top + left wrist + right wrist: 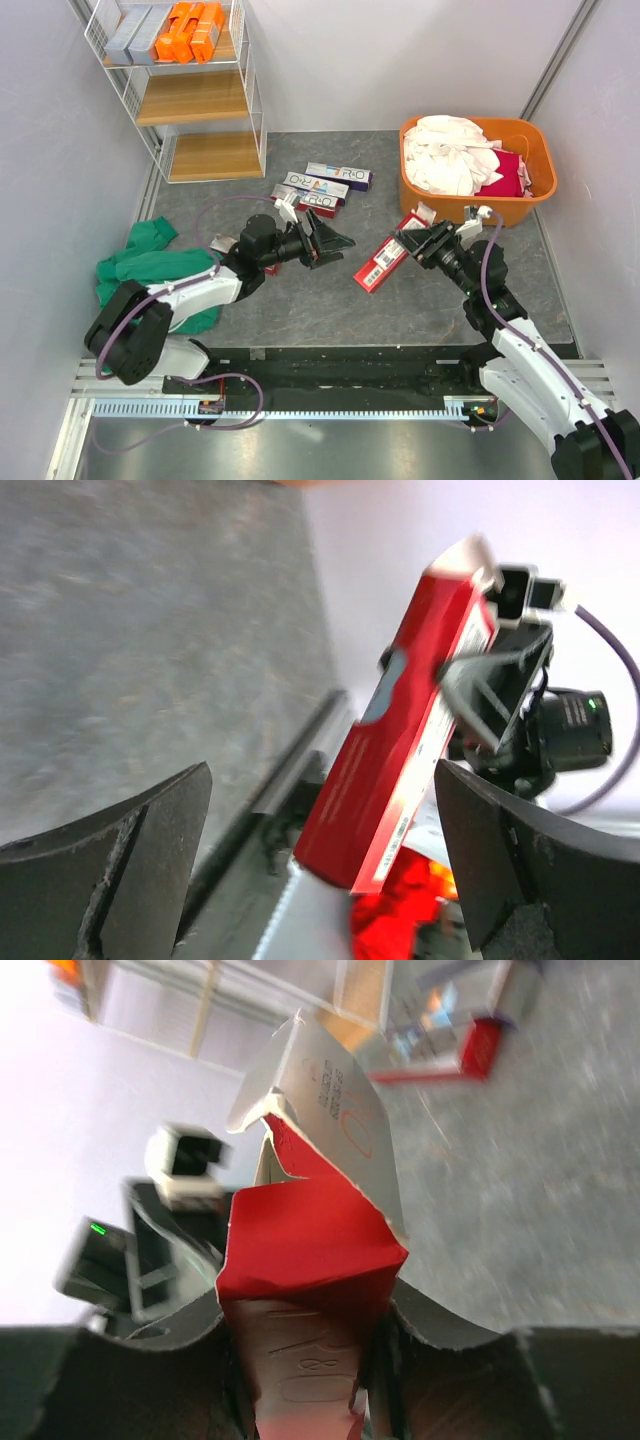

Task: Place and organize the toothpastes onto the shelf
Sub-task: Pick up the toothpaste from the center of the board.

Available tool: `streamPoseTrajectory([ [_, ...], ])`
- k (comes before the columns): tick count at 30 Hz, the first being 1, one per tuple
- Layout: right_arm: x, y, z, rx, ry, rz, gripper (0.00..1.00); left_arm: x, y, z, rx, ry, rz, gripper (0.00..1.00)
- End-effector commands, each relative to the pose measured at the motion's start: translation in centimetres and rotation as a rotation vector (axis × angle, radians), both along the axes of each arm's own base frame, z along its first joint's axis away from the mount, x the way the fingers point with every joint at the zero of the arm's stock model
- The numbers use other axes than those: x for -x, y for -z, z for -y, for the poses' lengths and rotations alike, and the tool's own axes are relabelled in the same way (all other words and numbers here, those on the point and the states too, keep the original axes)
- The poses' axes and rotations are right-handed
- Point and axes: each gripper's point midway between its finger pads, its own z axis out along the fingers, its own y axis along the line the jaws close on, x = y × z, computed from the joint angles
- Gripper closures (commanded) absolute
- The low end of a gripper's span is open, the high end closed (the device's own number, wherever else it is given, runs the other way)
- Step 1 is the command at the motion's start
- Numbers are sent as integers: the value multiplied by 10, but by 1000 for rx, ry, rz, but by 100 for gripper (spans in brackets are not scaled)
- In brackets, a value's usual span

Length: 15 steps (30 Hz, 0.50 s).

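My right gripper point(407, 241) is shut on one end of a red toothpaste carton point(378, 265), holding it tilted above the grey floor. In the right wrist view the carton point(310, 1250) sits between the jaws of the right gripper point(305, 1305) with its end flap torn open. My left gripper point(340, 245) faces that carton with its jaws wide open. In the left wrist view the red carton point(395, 750) hangs beyond the open left gripper point(322, 775), not touching either finger. Two white and purple toothpastes point(318, 188) and a white and red one lie on the floor. The shelf point(200, 100) holds grey cartons point(135, 34) and orange cartons point(190, 30) on its top board.
An orange tub point(520, 205) of laundry stands at the back right. A green cloth point(145, 262) lies by the left arm. Both lower shelf boards point(195, 97) are bare.
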Motion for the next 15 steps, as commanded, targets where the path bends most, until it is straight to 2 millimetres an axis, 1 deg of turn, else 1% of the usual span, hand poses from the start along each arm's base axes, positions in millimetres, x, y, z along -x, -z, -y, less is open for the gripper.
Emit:
streamPoseTrajectory([
  [1, -20, -79, 10, -40, 96, 198, 68, 20, -72, 9, 348, 150, 110, 0],
  [2, -23, -83, 12, -41, 111, 205, 68, 20, -73, 10, 372, 160, 108, 0],
  [3, -26, -86, 16, -43, 141, 206, 68, 19, -67, 13, 398, 176, 63, 0],
  [4, -28, -92, 18, -47, 158, 217, 67, 20, -69, 13, 427, 187, 61, 0],
  [5, -30, -94, 21, -53, 173, 219, 67, 24, -83, 11, 492, 206, 121, 0],
  [6, -32, -97, 25, -67, 202, 220, 67, 24, -85, 10, 530, 212, 93, 0],
  [7, -33, -101, 27, -79, 218, 228, 67, 21, -76, 14, 538, 214, 66, 0],
  [8, -34, -103, 29, -89, 230, 230, 67, 23, -84, 13, 576, 230, 102, 0],
  [9, -34, -106, 31, -103, 243, 235, 67, 23, -83, 15, 583, 238, 89, 0],
  [10, -34, -111, 34, -124, 259, 247, 67, 22, -78, 18, 576, 240, 78, 0],
  [12, -34, -115, 34, -137, 260, 260, 66, 25, -80, 25, 576, 247, 95, 0],
  [13, -36, -117, 38, -147, 283, 264, 66, 29, -82, 27, 580, 256, 104, 0],
  [15, -37, -118, 38, -146, 286, 263, 66, 30, -87, 30, 583, 257, 131, 0],
])
